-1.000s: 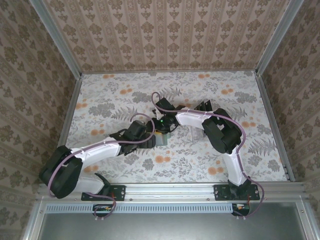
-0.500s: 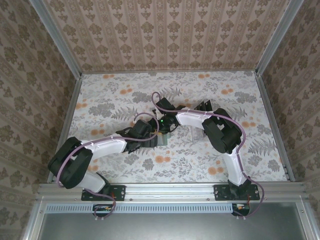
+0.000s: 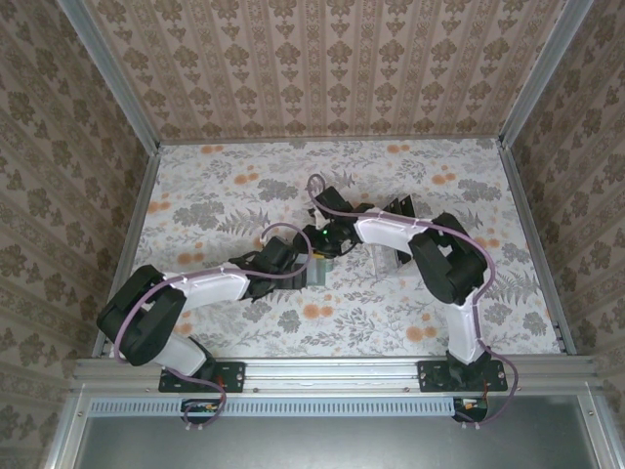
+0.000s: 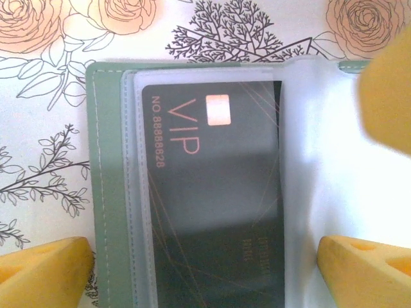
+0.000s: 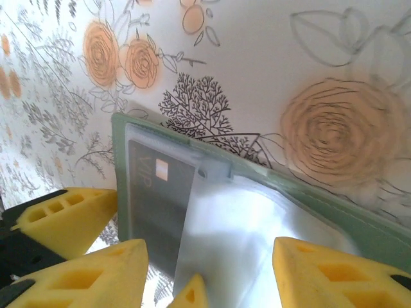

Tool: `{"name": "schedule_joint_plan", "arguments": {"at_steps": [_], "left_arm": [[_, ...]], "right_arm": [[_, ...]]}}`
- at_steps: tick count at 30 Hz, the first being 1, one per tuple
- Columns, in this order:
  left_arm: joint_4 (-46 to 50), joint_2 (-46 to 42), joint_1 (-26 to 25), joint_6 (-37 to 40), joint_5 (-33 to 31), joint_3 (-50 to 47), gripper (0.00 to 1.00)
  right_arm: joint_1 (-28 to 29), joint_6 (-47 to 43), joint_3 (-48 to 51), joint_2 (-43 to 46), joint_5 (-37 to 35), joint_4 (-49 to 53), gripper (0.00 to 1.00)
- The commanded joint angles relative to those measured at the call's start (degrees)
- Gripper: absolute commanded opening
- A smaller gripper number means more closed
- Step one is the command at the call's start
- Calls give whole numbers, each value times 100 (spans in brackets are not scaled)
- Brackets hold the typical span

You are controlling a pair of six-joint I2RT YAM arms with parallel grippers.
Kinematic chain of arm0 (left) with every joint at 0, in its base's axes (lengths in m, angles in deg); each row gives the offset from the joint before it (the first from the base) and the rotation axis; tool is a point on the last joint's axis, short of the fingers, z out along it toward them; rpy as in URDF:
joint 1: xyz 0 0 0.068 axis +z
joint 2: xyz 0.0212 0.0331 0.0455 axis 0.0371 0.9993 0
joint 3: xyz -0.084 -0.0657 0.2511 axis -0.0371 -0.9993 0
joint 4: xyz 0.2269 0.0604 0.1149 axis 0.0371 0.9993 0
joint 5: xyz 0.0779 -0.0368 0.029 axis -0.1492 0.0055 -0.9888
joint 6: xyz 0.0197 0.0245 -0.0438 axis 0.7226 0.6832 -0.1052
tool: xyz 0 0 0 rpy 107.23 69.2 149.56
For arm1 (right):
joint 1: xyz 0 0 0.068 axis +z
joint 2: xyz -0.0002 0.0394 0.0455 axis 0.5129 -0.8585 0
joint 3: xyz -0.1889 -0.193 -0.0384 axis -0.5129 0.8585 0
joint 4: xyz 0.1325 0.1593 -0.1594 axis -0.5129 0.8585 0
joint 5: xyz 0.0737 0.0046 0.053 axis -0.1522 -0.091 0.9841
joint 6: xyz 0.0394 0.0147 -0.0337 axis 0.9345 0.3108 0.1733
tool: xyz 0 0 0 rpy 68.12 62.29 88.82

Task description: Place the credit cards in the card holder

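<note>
Floral table cover (image 3: pixel 225 195), wallpapered box walls. Card holder (image 4: pixel 106 192) lies open and flat mid-table, right where both wrists meet. One black VIP credit card (image 4: pixel 212 212) is seated in a clear sleeve (image 4: pixel 136 212) against the green cover.

Left gripper (image 4: pixel 205 269) hangs tilted over the holder with its fingers spread full, one on each side of the card. It's touching nothing that I can see, so this looks like a hover, ready to pin the cover, not a grip.

Right gripper (image 5: pixel 215 276) sits low on the far side, jaws part-spread, with the loose sleeve page (image 5: pixel 244 237) between the fingers. No pinch visible.

My guess is that right is placed to lift or fold that page and open the next pocket, while left stays wide to bear down on the green cover.

Dark upright shapes (image 3: pixel 398 208) behind the right arm are probably the remaining cards, but they're too small to confirm.

Risk: the plastic looks thin and slick, so the page could drag the whole holder along if left doesn't press.
</note>
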Motion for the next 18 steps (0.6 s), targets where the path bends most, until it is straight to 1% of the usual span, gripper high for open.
{"name": "schedule_joint_plan", "arguments": {"at_steps": [1, 7, 18], "left_arm": [[63, -17, 7, -137, -112, -198, 100], [27, -58, 0, -161, -104, -254, 100], [27, -59, 12, -149, -113, -262, 100]], "right_arm": [[-21, 183, 206, 388, -263, -62, 56], [29, 391, 502, 403, -211, -337, 56], [251, 547, 632, 206, -210, -517, 55]]}}
